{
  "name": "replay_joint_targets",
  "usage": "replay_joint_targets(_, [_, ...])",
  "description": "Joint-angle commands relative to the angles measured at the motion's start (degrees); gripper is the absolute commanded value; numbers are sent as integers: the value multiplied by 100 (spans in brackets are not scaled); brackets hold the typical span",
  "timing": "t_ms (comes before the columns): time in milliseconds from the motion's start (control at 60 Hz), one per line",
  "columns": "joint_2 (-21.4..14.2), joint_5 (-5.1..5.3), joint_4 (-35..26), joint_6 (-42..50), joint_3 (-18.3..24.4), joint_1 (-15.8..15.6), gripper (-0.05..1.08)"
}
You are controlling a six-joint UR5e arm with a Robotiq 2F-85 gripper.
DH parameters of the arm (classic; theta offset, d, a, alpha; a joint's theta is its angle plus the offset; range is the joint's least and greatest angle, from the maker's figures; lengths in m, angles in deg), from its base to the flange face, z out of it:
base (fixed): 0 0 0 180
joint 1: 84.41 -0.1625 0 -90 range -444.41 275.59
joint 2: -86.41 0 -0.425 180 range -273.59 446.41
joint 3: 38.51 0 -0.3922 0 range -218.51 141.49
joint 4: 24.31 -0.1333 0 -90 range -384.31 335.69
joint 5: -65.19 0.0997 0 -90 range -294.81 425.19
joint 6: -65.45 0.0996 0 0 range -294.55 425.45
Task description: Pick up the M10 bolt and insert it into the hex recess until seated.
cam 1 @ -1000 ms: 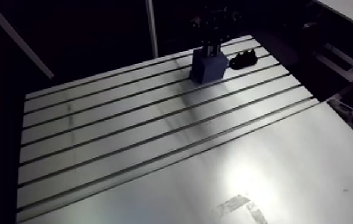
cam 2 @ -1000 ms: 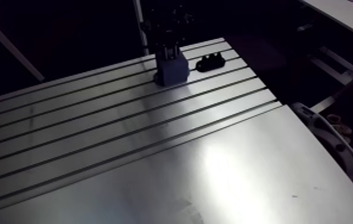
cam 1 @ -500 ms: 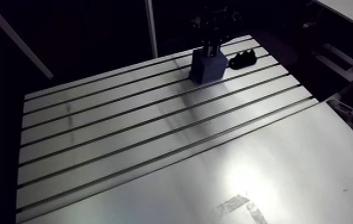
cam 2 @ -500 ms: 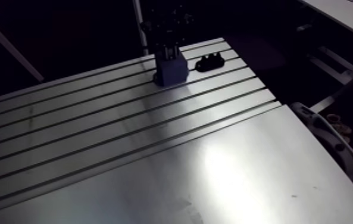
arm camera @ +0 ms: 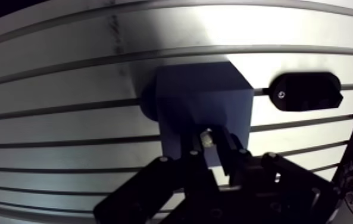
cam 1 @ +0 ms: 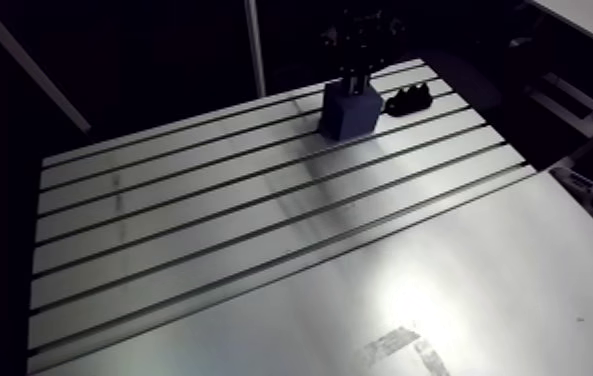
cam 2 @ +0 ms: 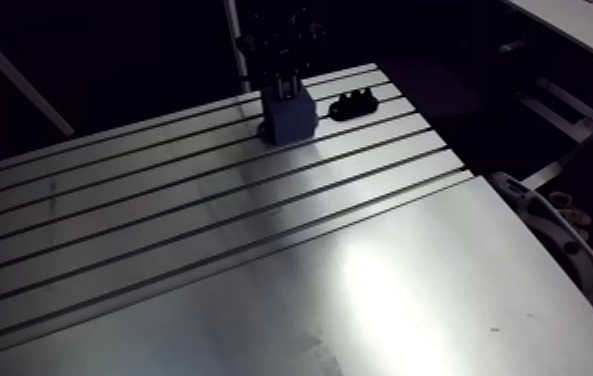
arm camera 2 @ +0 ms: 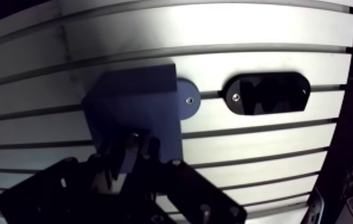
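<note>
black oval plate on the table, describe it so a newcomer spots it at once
On the slotted aluminium table, find the blue block near the far edge, under the pincer gripping the bolt. Beside the block, apart from it, the black oval plate lies over a slot. Unlike the tall blue block, it is black, low and rounded.

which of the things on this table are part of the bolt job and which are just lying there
Job: small metallic bolt, black two-finger gripper holding it, dark blue block under it.
Lying about: black oval plate beside the block, on the slotted aluminium table.
</note>
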Motion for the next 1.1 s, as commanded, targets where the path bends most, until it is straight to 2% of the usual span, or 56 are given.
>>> replay_joint_targets(17, [0, -1, 0, 0, -8, -2, 73])
replay_joint_targets(583, [0, 17, -17, -267, 10, 8, 74])
replay_joint_targets(1100, [-61, -8, -52, -1226, 36, -9, 74])
